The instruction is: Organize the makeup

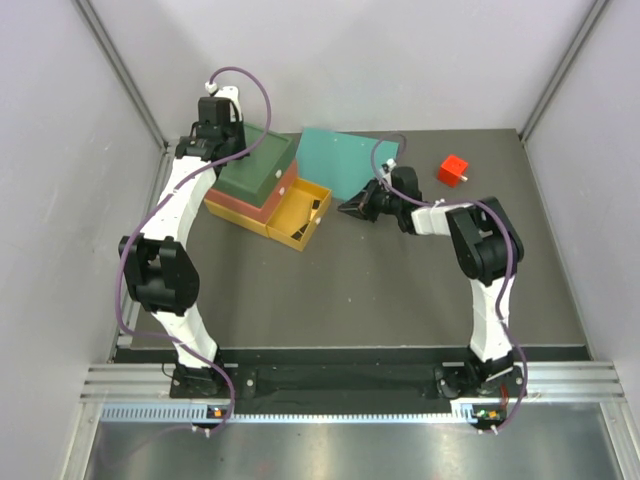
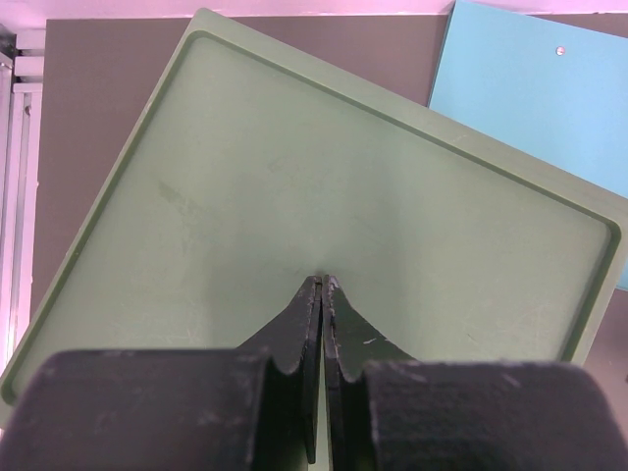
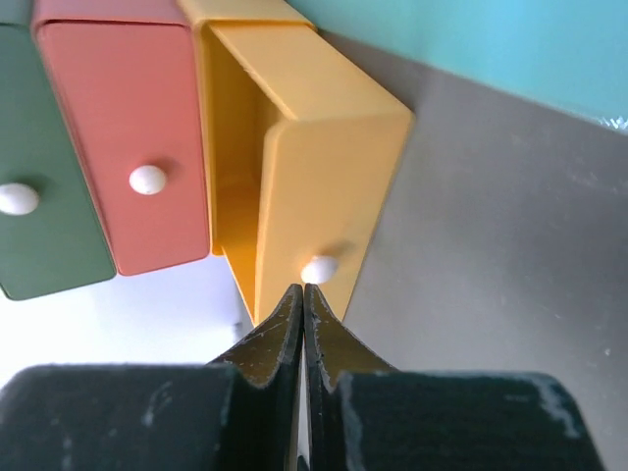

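Note:
The three-drawer organiser (image 1: 262,178) stands at the back left, green on top, red in the middle, yellow at the bottom. The yellow drawer (image 1: 300,214) is pulled open, and a dark makeup piece (image 1: 314,206) shows inside; I cannot tell which piece it is. My right gripper (image 1: 345,208) is shut and empty just right of that drawer. In the right wrist view, the right gripper (image 3: 302,288) sits just under the white knob (image 3: 320,268) on the yellow front (image 3: 324,186). My left gripper (image 2: 323,281) is shut and empty, tips at the organiser's green top (image 2: 294,186).
A teal flat mat (image 1: 345,160) lies behind the right gripper and beside the organiser. A red cube (image 1: 453,170) sits at the back right. The red drawer (image 3: 128,137) and green drawer (image 3: 39,186) are pushed in. Grey walls close in on both sides.

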### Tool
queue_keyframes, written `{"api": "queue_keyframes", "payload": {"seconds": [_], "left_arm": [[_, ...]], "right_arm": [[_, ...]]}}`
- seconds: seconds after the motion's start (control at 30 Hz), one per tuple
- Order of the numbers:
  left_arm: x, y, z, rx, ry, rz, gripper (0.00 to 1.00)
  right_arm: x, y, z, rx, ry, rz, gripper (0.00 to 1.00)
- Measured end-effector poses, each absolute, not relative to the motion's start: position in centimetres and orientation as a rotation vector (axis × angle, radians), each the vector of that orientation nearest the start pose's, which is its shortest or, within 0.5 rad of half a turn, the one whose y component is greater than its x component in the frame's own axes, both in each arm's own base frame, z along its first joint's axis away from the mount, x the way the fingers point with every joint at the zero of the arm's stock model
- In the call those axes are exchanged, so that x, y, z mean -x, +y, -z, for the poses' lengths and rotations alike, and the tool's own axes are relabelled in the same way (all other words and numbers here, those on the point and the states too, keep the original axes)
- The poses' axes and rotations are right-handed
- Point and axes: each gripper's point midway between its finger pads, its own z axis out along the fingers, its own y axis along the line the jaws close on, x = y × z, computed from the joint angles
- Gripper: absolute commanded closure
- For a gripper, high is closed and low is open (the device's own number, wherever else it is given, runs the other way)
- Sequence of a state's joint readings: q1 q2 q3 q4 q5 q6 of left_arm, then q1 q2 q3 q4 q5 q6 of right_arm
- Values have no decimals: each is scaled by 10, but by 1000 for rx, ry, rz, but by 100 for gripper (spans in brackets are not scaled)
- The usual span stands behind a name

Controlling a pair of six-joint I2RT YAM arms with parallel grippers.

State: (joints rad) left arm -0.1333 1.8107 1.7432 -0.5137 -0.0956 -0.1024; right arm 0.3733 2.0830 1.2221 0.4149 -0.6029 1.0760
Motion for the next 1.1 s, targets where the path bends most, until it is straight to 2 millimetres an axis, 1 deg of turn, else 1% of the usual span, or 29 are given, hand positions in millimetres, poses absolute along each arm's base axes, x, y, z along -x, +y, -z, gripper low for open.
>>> {"api": "queue_keyframes", "payload": {"seconds": [0.17, 0.37, 0.47, 0.63, 0.77, 0.87, 0.97, 1.1], "left_arm": [[-514, -56, -242, 24, 2149, 31, 95], [-514, -56, -242, 25, 2149, 30, 95], [-514, -56, -242, 25, 2149, 30, 95], [-514, -55, -242, 25, 2149, 29, 95], [-514, -55, -242, 25, 2149, 29, 95], [-514, -55, -242, 25, 2149, 29, 95], [-514, -56, -242, 25, 2149, 30, 95], [-514, -55, -242, 26, 2148, 24, 95]], "right_arm": [[-438, 318, -71, -470, 2279, -1536, 100], [-446, 328, -60, -523, 2277, -1588, 100], [-455, 340, -60, -517, 2263, -1621, 100], [-464, 363, -58, -499, 2258, -1668, 100], [-470, 383, -61, -473, 2256, -1702, 100], [-476, 406, -69, -431, 2247, -1738, 100], [-480, 432, -81, -372, 2224, -1776, 100], [-478, 459, -92, -324, 2212, -1825, 100]]}}
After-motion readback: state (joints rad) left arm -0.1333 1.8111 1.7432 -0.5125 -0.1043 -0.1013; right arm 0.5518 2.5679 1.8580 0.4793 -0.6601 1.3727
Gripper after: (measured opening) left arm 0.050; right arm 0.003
